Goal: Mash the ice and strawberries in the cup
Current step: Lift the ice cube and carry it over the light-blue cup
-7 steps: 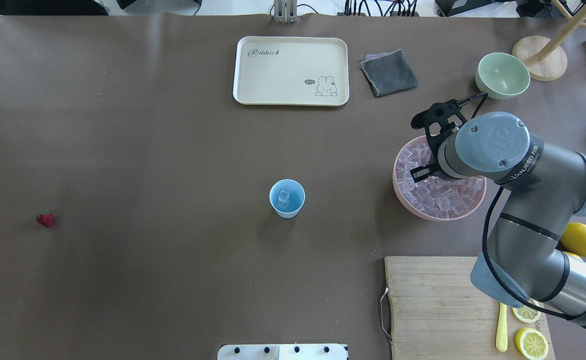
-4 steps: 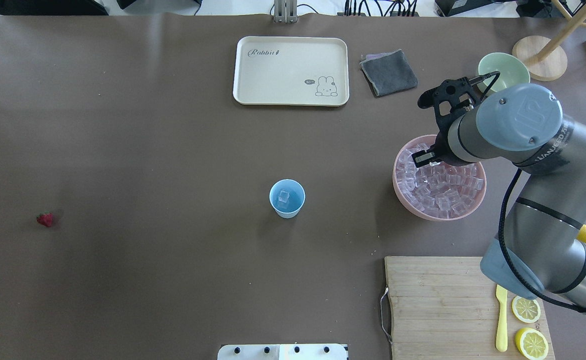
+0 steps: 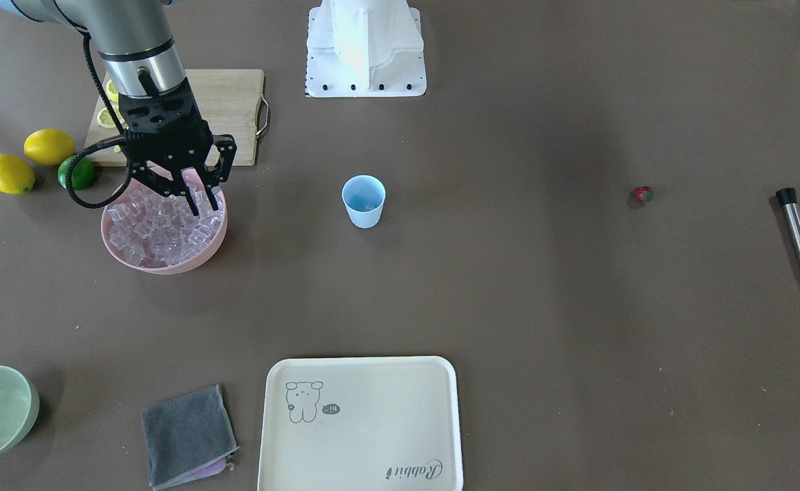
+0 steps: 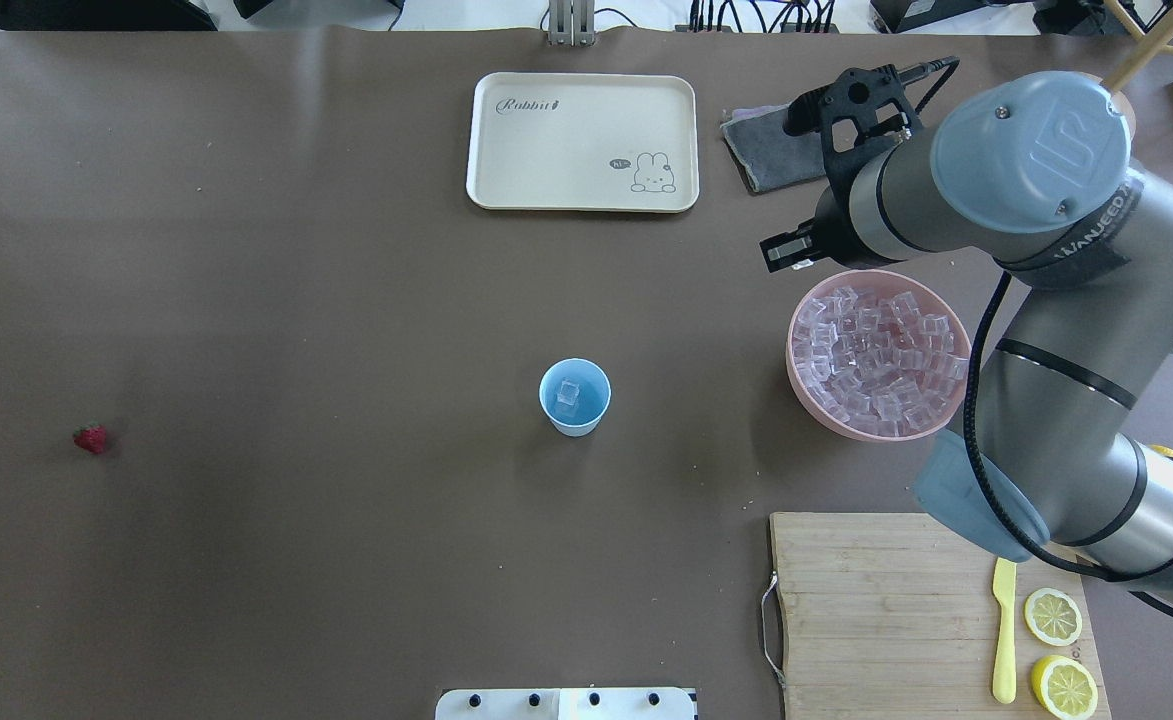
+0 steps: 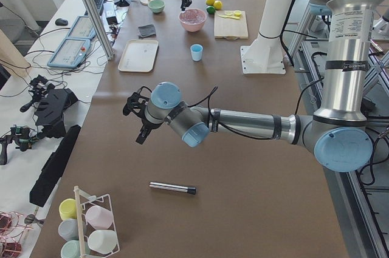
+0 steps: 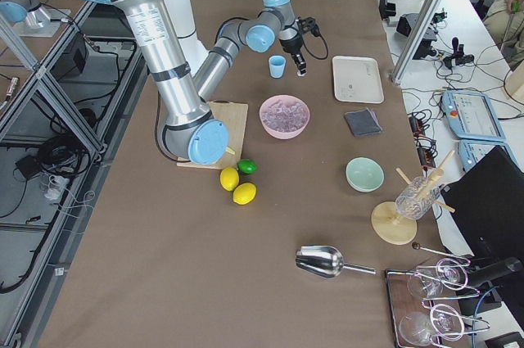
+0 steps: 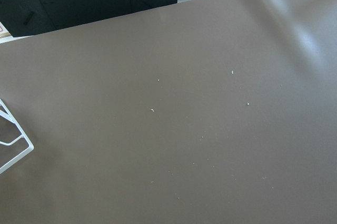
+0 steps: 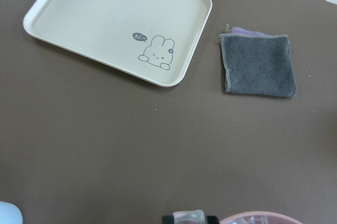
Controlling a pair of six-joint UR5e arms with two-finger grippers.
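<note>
The light-blue cup (image 4: 574,397) stands mid-table with an ice cube or two inside; it also shows in the front view (image 3: 363,201). The ice (image 4: 876,355) is heaped in the pink bowl (image 4: 802,395). My right gripper (image 4: 786,252) hangs above the bowl's far left rim, shut on one ice cube (image 8: 188,216). The strawberry (image 4: 91,438) lies alone at the far left of the table. My left gripper (image 5: 135,121) hovers over bare table far off to the left; I cannot tell whether it is open or shut.
A cream tray (image 4: 582,140) and a grey cloth (image 4: 761,150) lie at the back. A cutting board (image 4: 866,600) carries lemon slices and a yellow knife. Lemons and a lime (image 3: 76,172) sit by the bowl. A metal muddler (image 3: 798,235) lies past the strawberry.
My right gripper has risen out of the ice heap and moved toward the far left edge of the pink bowl, carrying an ice cube. Cup and strawberry have not moved.
</note>
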